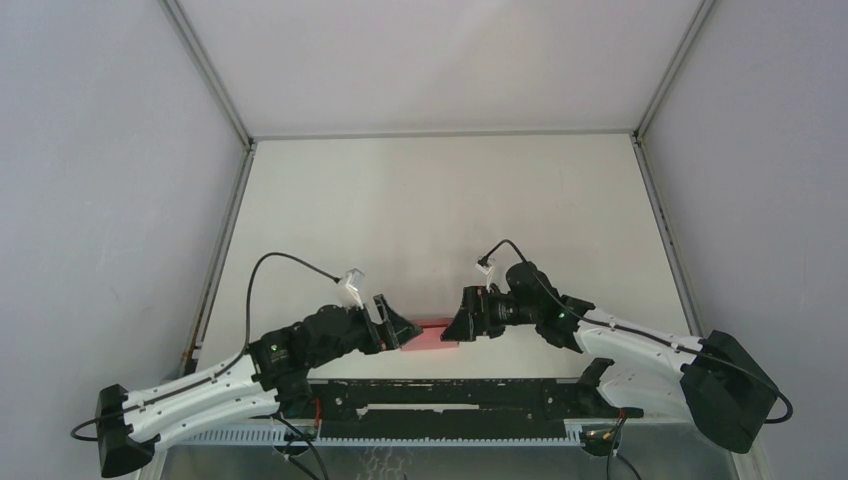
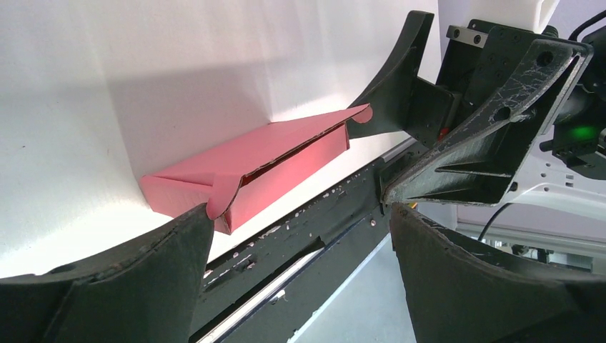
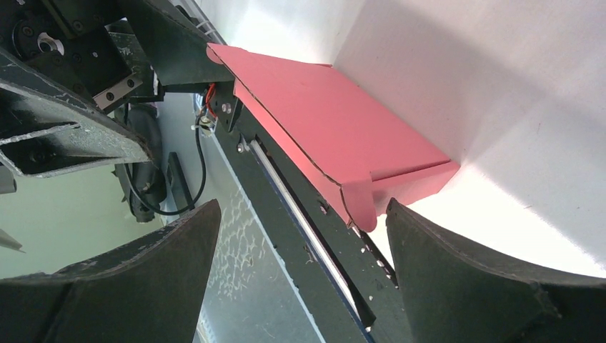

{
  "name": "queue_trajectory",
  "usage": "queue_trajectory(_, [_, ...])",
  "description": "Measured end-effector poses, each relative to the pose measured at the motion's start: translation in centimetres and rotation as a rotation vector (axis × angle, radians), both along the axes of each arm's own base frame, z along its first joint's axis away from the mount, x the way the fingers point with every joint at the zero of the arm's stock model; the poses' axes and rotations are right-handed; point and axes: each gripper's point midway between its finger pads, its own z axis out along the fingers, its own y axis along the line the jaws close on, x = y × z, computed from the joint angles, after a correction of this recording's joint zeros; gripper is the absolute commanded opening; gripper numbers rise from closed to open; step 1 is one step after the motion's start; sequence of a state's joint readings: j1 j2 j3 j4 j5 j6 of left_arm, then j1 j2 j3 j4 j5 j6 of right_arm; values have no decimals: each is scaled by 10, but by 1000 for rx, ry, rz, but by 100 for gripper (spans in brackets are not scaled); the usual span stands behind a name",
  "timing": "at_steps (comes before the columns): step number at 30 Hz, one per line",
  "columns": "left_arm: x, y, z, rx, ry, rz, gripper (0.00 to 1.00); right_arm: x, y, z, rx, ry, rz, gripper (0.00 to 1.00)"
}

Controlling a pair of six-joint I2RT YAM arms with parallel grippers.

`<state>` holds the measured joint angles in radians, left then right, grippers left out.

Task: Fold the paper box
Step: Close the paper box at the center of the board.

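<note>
Black left gripper (image 1: 398,328) and right gripper (image 1: 458,324) both gape released, at 9 and 3 o'clock of the pink thin-cardboard paper box (image 1: 430,336). Squeeze unevenly and you'll likely crumple its loose rounded tab (image 2: 361,114).

Robotics lab test cell, plain grey walls (image 1: 100,180), white table (image 1: 440,200), robot arms (image 1: 300,345) bolted to black rail (image 1: 450,395)

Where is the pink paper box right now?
In the top view the paper box lies low in the middle, on the table by its near edge, between the left gripper and the right gripper.
</note>
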<state>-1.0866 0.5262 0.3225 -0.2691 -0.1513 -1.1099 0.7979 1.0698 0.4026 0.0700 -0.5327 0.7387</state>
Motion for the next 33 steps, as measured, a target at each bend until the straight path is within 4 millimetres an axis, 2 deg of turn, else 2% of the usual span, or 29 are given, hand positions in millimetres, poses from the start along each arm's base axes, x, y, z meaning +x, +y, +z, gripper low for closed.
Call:
queue_trajectory(21, [-3,7,2,-2,-2,4,96,2,-6,-4,-24,-11,-6,95])
queue_trajectory(28, [-4,12,-2,11,8,16,96,3,-19,-13,-97,-33,-28,95])
queue_trajectory(33, [-2,14,-3,19,5,28,96,10,-26,-9,-138,-81,-51,90])
